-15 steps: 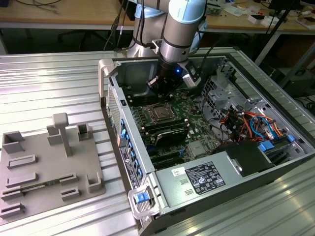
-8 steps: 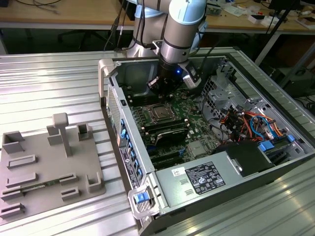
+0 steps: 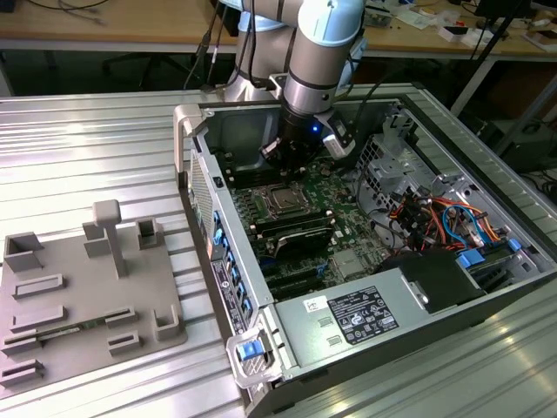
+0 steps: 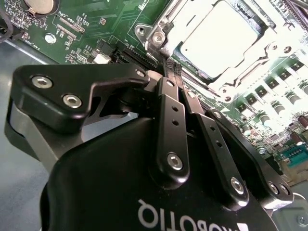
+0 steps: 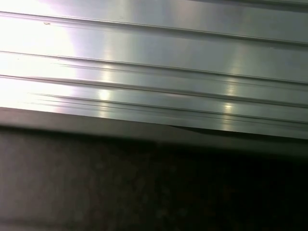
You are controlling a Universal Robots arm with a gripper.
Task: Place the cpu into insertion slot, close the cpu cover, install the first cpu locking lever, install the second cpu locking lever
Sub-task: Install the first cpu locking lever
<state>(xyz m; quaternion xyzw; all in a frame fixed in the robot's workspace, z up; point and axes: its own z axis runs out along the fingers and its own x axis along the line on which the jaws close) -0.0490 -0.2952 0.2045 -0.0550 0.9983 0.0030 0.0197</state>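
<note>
The cpu (image 4: 216,39) lies flat in the insertion slot (image 3: 283,202) on the green board, its silver top bright in the second wrist view. The cpu cover (image 4: 243,78), a silver frame, lies down around the chip. My gripper (image 4: 172,67) is shut, its two black fingers (image 4: 169,110) pressed together with nothing visible between them. The tips stand at the socket's corner by a screw (image 4: 157,38). In the exterior view the gripper (image 3: 277,155) hangs inside the open computer case, just behind the socket. I cannot make out how the locking levers stand.
Long black memory slots (image 3: 294,232) lie in front of the socket. A grey power supply (image 3: 365,313) and coloured cables (image 3: 439,218) crowd the exterior view's right. The case wall (image 3: 202,165) rises close by. A grey fixture plate (image 3: 87,296) lies on the ribbed metal table (image 5: 154,62).
</note>
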